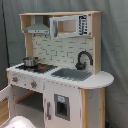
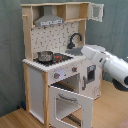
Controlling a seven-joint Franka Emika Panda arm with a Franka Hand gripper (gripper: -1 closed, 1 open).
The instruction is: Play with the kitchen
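Observation:
The kitchen (image 1: 60, 75) is a tall white and light-wood toy unit, shown in both exterior views. It has a black faucet (image 1: 84, 59) over a grey sink (image 1: 72, 74). A small metal pot (image 1: 30, 61) stands on the hob under the range hood (image 1: 37, 29). In the second exterior view the kitchen (image 2: 55, 60) has its oven door (image 2: 70, 102) hanging open toward the front. The upper cabinet door (image 2: 96, 11) is swung open. My white arm (image 2: 107, 64) reaches in from the second exterior view's right, its rounded end in front of the counter. No gripper shows in the first exterior view.
A grey curtain hangs behind the kitchen. The floor (image 2: 15, 117) is light wood. A white rounded part of the arm (image 1: 20, 122) shows at the first exterior view's bottom left, next to the open oven door (image 1: 5, 100).

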